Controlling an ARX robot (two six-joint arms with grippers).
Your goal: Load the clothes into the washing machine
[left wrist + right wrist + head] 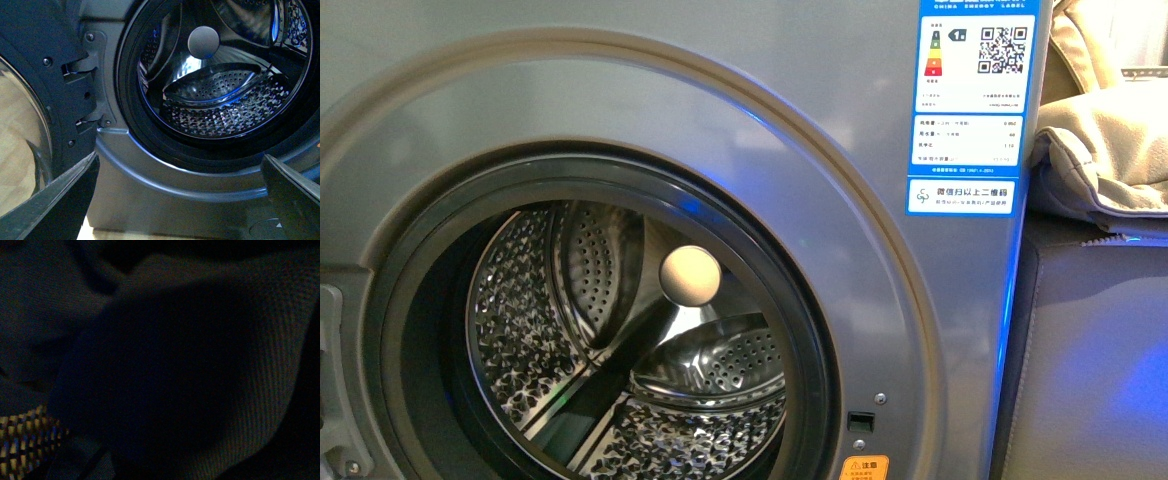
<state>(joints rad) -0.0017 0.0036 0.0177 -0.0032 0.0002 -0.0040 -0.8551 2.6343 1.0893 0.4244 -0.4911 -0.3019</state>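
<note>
- The left claw [180, 156] is held spread wide, low in front of the washing machine [620, 90].
- The door [50, 60] is swung open beside the porthole, and the steel drum [710, 390] is exposed.
- The right wrist view is dark, so the right claw's state cannot be told.
- A beige fabric pile [1100, 140] is seen to the right of the machine.

Silver-grey front-loading washing machine [620, 90], upright, door swung open, round porthole ring [880, 300] framing perforated steel drum [720, 400]; blue-white energy label [975, 100] at front's upper right corner (orange sticker [864, 468] low down). Clothes [270, 365]: dark navy knit, fine weave, loosely folded.
</note>
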